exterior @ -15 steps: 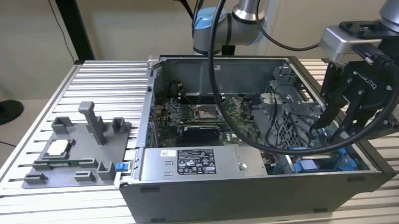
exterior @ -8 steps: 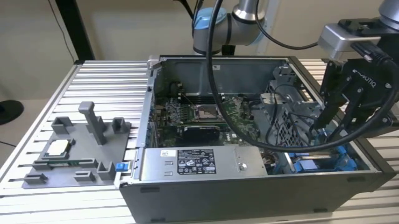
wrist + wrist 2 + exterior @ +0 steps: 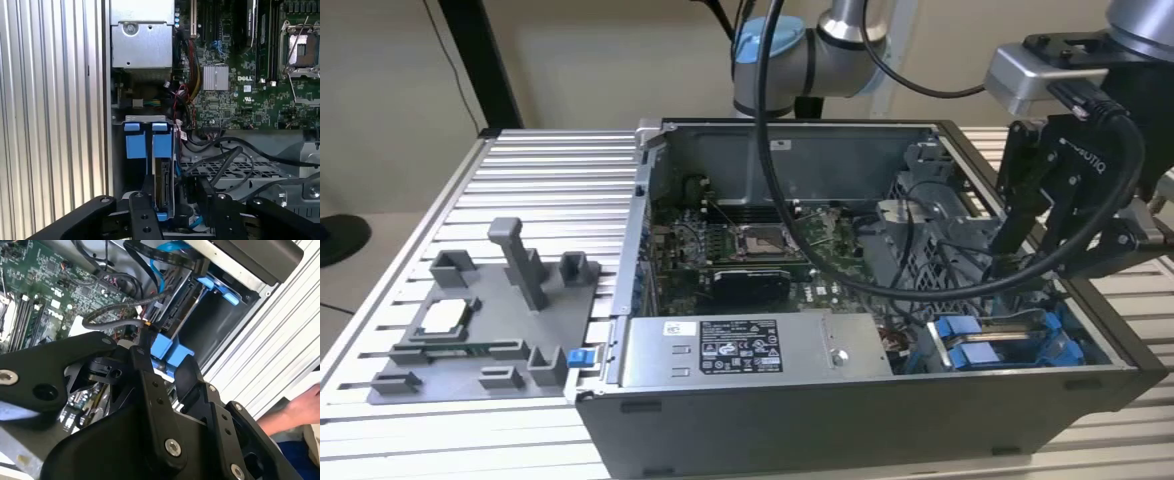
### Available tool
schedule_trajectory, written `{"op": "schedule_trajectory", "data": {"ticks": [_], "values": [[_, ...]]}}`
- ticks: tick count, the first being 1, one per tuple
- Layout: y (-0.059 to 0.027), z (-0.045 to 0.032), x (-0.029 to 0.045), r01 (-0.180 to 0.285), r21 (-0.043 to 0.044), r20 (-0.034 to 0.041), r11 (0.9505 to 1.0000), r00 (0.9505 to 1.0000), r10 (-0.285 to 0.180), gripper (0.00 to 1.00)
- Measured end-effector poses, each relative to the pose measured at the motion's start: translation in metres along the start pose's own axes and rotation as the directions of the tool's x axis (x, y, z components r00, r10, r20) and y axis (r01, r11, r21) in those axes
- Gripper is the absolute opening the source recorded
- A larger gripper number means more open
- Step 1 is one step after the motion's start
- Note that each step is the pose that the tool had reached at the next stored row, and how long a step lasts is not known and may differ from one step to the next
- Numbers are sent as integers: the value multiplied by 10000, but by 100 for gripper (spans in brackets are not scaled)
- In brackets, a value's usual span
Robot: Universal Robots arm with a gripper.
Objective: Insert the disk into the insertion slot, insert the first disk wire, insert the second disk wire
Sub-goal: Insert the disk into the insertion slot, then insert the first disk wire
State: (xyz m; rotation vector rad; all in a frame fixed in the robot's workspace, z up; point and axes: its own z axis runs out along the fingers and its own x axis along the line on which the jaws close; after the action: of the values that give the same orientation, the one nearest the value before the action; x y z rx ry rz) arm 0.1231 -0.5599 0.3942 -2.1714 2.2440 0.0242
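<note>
Gripper [image 3: 175, 200] is spread, its fingers [image 3: 144, 217] apart in both wrist views with nothing visibly clamped between them. On the slatted table [image 3: 534, 170] the case [image 3: 854, 420] lies open. The arm [image 3: 807, 60] reaches over its back wall, the wrist bent so the gripper points down into the near corner on the exterior view's right. That corner holds the slot [image 3: 145, 119], which runs along the side wall. The disk [image 3: 163, 190] stands on edge in it and looks seated, its long axis following the wall from the blue tabs [image 3: 147, 142] back under the gripper. So the disk lies directly below the gripper, its thin edge between the fingers and closer to one than the other; the spread runs across that long axis. A black wire [image 3: 115, 321] ends at a connector [image 3: 147, 324] just beside one fingertip in the second wrist view. Whether it is plugged in I cannot tell.
</note>
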Motion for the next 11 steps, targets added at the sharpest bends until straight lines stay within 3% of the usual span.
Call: {"op": "schedule_trajectory", "data": {"ticks": [11], "values": [[6,59,-42,0,109,1,9999,10000,0,100]]}}
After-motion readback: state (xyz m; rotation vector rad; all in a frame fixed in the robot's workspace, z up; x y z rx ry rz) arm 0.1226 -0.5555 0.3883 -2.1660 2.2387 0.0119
